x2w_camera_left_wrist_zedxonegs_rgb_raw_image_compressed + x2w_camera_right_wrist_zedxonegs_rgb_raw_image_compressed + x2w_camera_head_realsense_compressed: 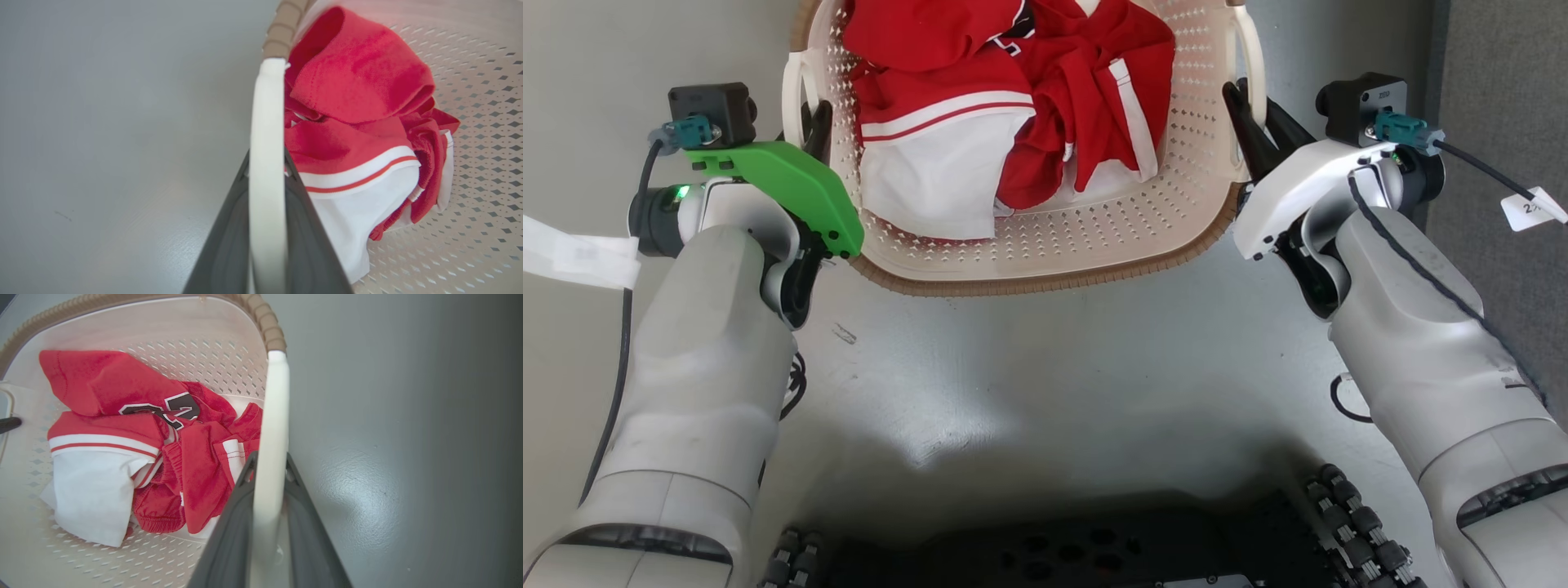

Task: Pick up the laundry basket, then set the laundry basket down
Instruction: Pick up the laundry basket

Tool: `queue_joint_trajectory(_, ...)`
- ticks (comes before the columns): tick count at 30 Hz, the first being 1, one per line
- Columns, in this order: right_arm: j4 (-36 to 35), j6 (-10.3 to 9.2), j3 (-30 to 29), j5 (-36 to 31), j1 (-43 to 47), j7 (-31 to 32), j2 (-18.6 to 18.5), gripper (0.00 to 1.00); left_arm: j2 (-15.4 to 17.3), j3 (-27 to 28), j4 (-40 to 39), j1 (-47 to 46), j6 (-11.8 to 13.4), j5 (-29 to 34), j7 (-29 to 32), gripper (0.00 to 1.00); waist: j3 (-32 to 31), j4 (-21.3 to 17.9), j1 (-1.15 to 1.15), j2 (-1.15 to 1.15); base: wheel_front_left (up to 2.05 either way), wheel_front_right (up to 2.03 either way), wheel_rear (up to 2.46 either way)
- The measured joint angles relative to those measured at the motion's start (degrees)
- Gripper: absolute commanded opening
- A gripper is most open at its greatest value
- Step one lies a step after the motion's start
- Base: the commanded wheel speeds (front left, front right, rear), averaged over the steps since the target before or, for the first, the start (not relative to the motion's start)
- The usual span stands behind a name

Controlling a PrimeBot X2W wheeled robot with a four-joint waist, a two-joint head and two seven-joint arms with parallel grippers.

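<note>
The laundry basket (1086, 237), cream-white with small perforations and a brown woven-look rim, sits at the top centre of the head view. My left gripper (815, 122) is shut on the basket's white left handle (266, 134), whose bar runs between the dark fingers (229, 245). On the other side my right gripper (1254, 114) is shut on the white right handle (270, 437), with a dark finger (233, 539) on each side of it. Whether the basket rests on the floor or hangs just above it cannot be told.
Red and white clothes (1013, 106) fill the basket. Smooth grey floor (1045, 359) lies all around. A darker grey strip (1503, 65) runs along the right edge. My wheeled base (1078, 547) shows at the bottom.
</note>
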Motion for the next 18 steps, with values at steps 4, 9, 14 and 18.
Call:
queue_joint_trajectory(4,1.30,0.03,0.23,0.10,-0.74,0.00,0.11,0.00,-0.14,-0.30,1.27,-0.54,-0.03,-0.05,-0.53,0.00,-0.31,0.11,0.00,0.00,0.00,0.00,0.00)
queue_joint_trajectory(9,3.02,0.09,0.75,0.18,-1.00,0.00,0.30,0.00,-0.31,-0.81,3.26,-0.58,-0.35,-0.36,-0.82,0.00,-1.23,0.30,0.00,0.00,0.00,0.00,0.00)
queue_joint_trajectory(14,4.98,0.24,1.16,0.27,-1.04,0.00,0.30,0.00,-0.91,-1.08,5.35,-0.59,-0.52,-0.75,-0.82,0.00,-2.63,0.37,0.00,0.00,0.00,0.00,0.00)
queue_joint_trajectory(18,7.08,0.26,1.46,0.68,-1.05,0.23,0.48,0.00,-1.46,-1.47,7.56,-0.59,-0.59,-1.71,0.19,0.00,-4.12,0.38,0.00,0.00,0.00,0.00,0.00)
